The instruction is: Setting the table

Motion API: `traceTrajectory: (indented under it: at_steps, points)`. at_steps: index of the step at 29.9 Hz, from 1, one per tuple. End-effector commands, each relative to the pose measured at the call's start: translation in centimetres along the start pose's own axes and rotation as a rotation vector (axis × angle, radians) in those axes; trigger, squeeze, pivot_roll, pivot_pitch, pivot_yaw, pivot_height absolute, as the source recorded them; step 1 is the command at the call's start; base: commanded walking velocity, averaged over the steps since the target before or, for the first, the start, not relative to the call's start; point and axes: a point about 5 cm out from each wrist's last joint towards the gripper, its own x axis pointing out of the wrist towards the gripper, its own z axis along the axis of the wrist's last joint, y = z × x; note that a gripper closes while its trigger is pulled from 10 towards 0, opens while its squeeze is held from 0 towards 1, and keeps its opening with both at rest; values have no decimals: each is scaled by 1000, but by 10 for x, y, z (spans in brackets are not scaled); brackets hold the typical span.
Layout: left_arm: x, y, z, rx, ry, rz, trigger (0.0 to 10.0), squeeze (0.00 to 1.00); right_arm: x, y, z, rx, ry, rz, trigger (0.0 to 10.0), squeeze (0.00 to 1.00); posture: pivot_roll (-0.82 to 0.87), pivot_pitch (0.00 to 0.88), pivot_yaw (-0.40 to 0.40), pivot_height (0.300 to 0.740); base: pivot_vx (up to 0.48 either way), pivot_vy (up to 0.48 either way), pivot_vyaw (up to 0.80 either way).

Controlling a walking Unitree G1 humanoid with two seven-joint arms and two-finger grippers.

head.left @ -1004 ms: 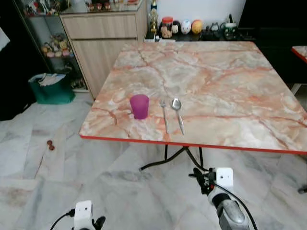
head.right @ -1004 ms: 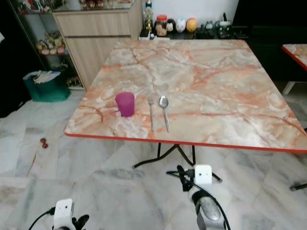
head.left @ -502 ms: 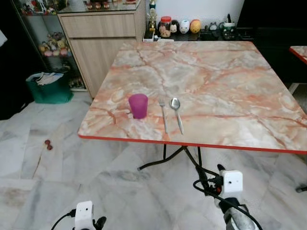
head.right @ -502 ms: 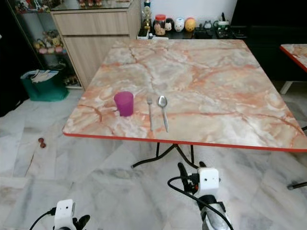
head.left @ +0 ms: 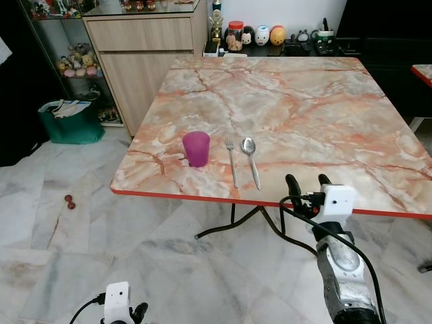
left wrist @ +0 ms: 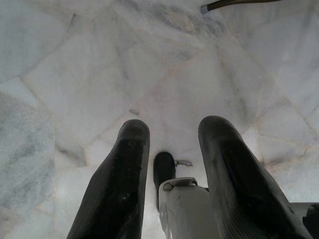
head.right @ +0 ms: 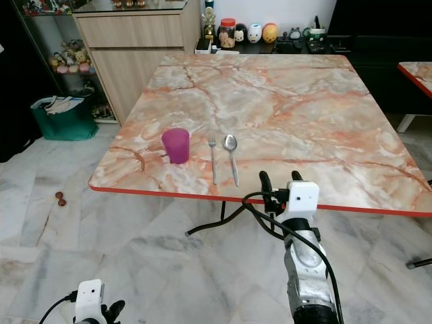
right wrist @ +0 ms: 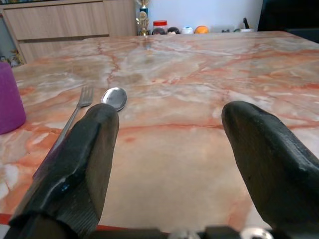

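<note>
A purple cup stands near the front left of the marble table. Just to its right a fork and a spoon lie side by side. My right gripper is open and empty at the table's red front edge, right of the spoon. In the right wrist view its fingers frame the tabletop, with the spoon, fork and cup ahead. My left gripper hangs open over the floor tiles.
A wooden cabinet and a green bin stand to the left of the table. Jars and figurines line a dark sideboard behind it. A small red object lies on the marble floor. Another table's corner shows at the right.
My right arm has risen from just below table height up to the table's front edge, with its fingers open. The cup, fork and spoon have stayed put.
</note>
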Motion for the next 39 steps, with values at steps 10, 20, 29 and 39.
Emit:
traceTrajectory:
  at_steps: [10, 20, 29, 39]
  points:
    - [-1, 4, 1, -16, -2, 22, 10000, 0, 10, -2, 5, 24, -3, -19, 10000, 0, -79, 0, 32, 740, 0, 74, 0]
    - [-1, 7, -1, -14, 6, 29, 10000, 0, 16, 1, 9, 31, -12, -15, 10000, 0, -74, 0, 33, 740, 0, 480, 0]
    - [-2, 9, -1, 1, 3, 32, 10000, 0, 19, 3, 10, 37, -17, -10, 10000, 0, -72, 0, 36, 740, 0, 107, 0]
    - [-2, 9, 0, -11, -11, 23, 10000, 0, 20, 4, 10, 41, -21, -6, 10000, 0, -68, 0, 37, 740, 0, 0, 0]
